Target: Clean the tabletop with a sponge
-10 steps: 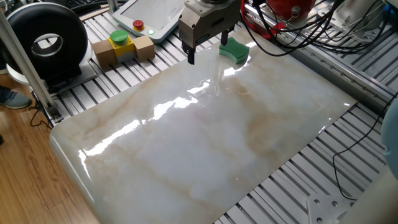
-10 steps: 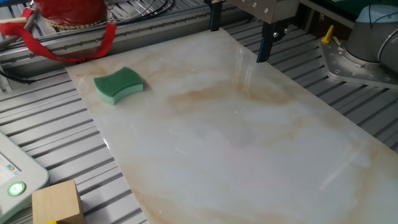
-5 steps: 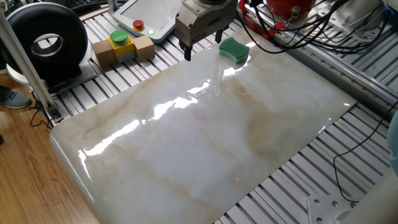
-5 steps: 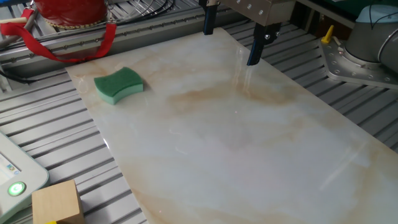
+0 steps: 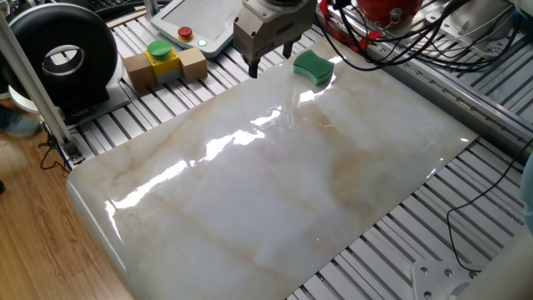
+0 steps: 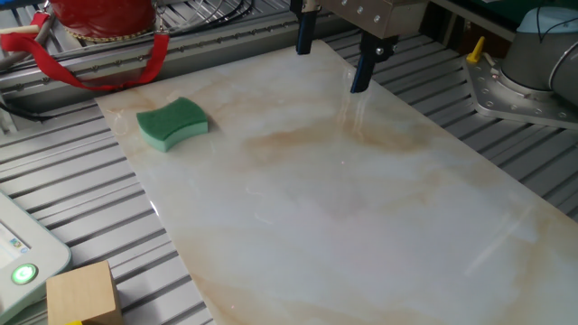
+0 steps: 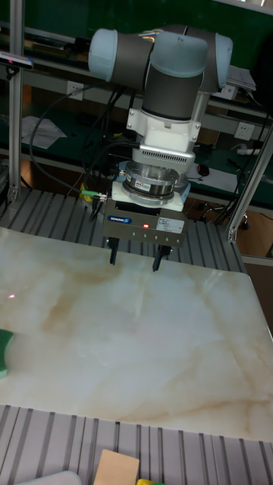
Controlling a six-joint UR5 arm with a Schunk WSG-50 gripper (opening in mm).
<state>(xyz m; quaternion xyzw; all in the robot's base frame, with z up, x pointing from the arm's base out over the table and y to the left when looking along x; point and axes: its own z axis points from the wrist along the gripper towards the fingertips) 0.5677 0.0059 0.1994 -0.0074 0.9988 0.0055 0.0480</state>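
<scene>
The gripper (image 6: 332, 56) is hovering empty above the marble table (image 6: 361, 226) with fingers spread apart, but closing on nothing, the sponge (image 6: 172, 123) lying well away.

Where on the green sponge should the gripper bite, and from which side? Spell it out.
Come straight down on the sponge, which lies flat and alone near the tabletop corner. Probably close the open gripper across the narrow waist of its wavy long edges; nothing crowds it.

Gripper (image 5: 271, 64) empty, jaws apart, high above tabletop, away from sponge (image 5: 313, 67).
</scene>
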